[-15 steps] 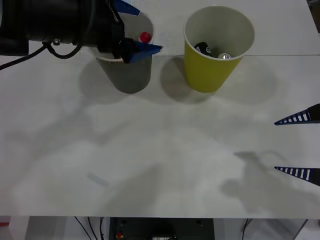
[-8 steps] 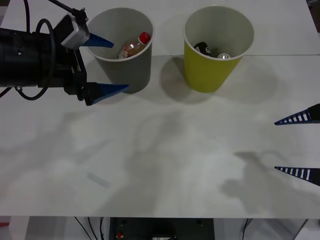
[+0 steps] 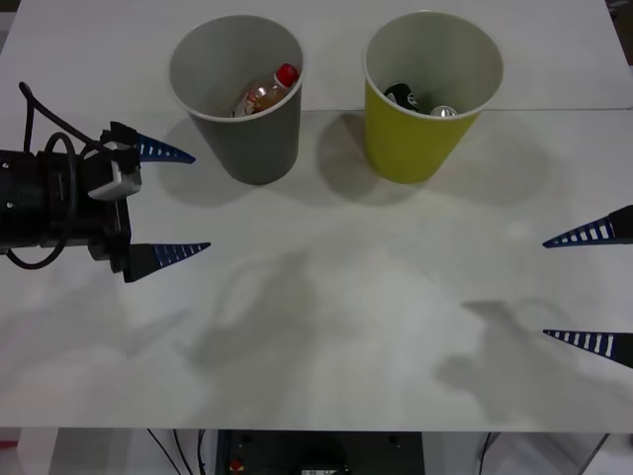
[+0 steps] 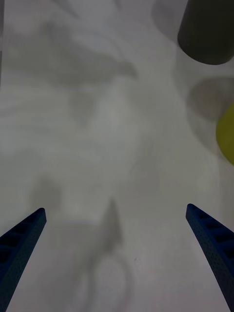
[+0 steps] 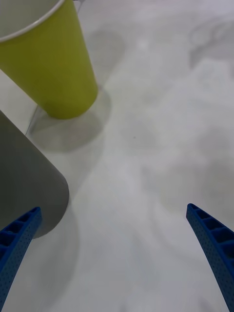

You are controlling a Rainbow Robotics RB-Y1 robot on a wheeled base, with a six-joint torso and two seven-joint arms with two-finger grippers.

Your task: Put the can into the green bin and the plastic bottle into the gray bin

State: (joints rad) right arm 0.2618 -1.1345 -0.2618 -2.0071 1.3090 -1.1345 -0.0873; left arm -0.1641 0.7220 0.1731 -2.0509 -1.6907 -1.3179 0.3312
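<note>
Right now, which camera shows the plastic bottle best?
The front view: the plastic bottle leans inside the gray bin, red cap up. The wrist views catch that bin's outer wall, not its inside.

Gray bin [image 3: 247, 139]; yellow-green bin [image 3: 415, 139]; red-capped bottle [image 3: 265, 92]; blue ribbed jaws.

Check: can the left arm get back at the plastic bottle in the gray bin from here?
Probably yes. The left gripper sits open beside the gray bin, and the plastic bottle lies inside the open top, uncovered.
</note>
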